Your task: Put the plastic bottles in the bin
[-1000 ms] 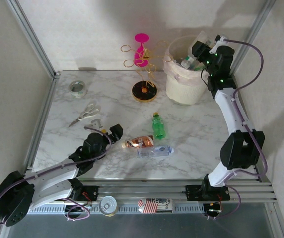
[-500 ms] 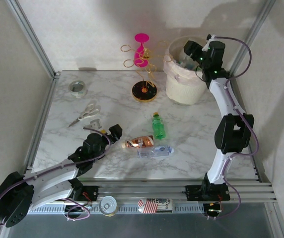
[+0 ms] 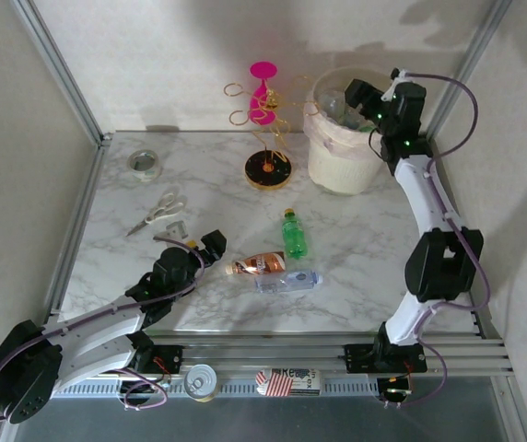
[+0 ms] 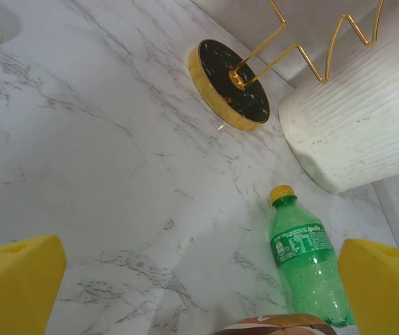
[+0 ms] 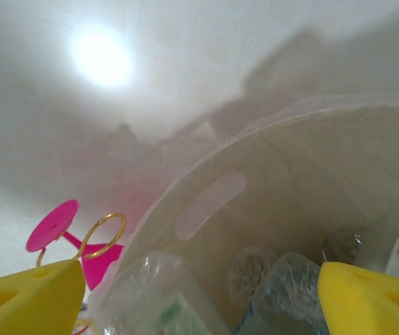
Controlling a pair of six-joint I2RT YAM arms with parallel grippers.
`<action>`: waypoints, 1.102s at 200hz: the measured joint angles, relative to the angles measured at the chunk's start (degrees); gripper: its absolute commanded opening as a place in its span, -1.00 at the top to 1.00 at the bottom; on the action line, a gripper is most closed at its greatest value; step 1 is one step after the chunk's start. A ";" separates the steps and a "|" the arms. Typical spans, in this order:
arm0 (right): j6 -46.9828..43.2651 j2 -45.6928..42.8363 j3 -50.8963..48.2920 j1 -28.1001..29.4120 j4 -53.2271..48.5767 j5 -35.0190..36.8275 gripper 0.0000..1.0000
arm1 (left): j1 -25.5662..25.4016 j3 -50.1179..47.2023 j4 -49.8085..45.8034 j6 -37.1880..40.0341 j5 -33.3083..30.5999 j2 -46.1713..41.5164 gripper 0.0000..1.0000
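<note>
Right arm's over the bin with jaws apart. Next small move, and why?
Probably raise the right gripper clear of the bin and back toward the table: its jaws stand open, gripping nothing, and a green bottle, an orange-brown bottle and a clear bottle lie on it.

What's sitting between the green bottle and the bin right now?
Nothing: bare marble table runs from the green bottle up to the bin, as the top and left wrist views both show.
</note>
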 measured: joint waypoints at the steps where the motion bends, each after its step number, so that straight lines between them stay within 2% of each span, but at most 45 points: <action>1: -0.04 -0.44 -0.31 0.00 0.17 0.00 -0.74 | 0.02 0.00 0.00 -0.02 0.00 0.02 -0.99; 34: -1.22 -8.74 -7.98 1.03 2.38 -0.28 -0.73 | 0.02 0.13 0.09 -0.42 0.04 1.20 -0.99; 54: -2.45 -13.53 -13.94 3.56 3.04 -0.28 -0.72 | 0.02 0.22 0.11 -0.87 0.04 2.12 -0.99; 118: -6.47 -24.28 -31.95 18.71 -5.07 1.42 -0.71 | 0.17 1.73 0.28 -2.78 0.00 5.20 -0.99; 167: -6.67 -24.50 -40.35 25.90 -11.74 2.32 -0.73 | 0.37 3.61 0.72 -4.31 0.07 7.65 -0.99; 220: -6.93 -15.91 -41.29 29.75 -14.40 3.50 -0.72 | 0.39 3.61 0.37 -6.38 0.04 8.13 -0.99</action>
